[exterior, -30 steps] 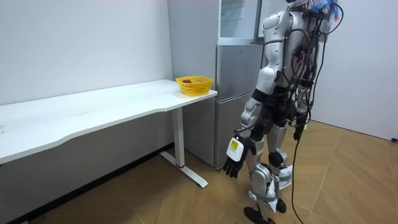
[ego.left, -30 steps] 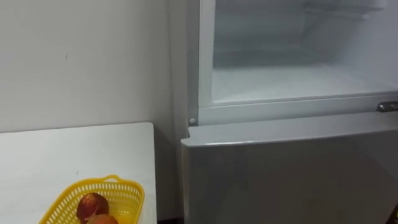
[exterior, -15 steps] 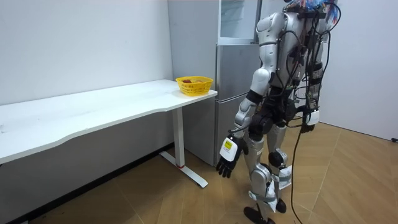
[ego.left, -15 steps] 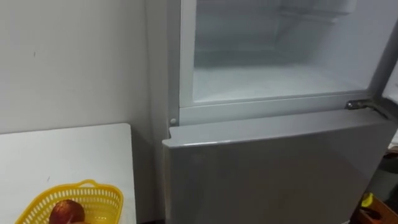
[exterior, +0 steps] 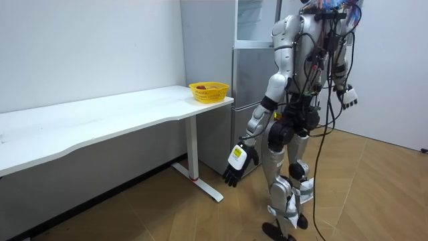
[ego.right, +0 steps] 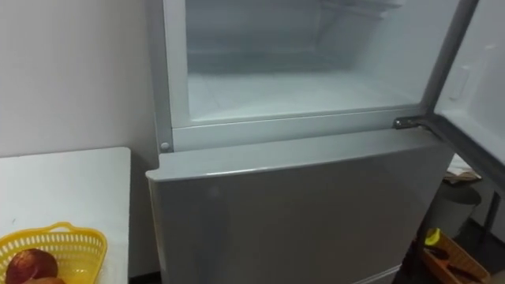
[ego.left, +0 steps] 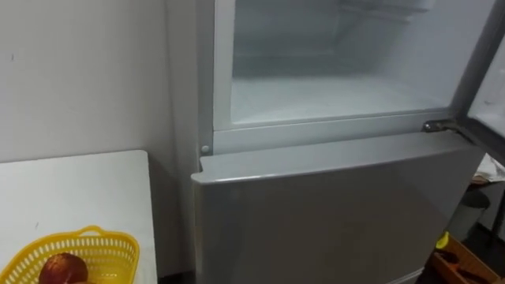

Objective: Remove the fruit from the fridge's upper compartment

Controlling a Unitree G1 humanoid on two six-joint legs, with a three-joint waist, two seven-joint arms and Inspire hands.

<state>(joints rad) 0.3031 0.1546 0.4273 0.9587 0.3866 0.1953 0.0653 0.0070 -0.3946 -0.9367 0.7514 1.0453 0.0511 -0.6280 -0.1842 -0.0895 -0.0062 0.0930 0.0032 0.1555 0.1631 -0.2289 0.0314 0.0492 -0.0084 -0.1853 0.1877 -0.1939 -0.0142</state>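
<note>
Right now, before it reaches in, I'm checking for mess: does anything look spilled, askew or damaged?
Nothing stands out. The upper compartment stands open and looks clean, the lower door is shut, and the yellow basket sits upright on the white table with fruit inside.

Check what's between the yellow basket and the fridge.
Nothing stands there. The left eye view shows bare white table from the yellow basket to the table's edge, then a narrow gap before the fridge.
</note>
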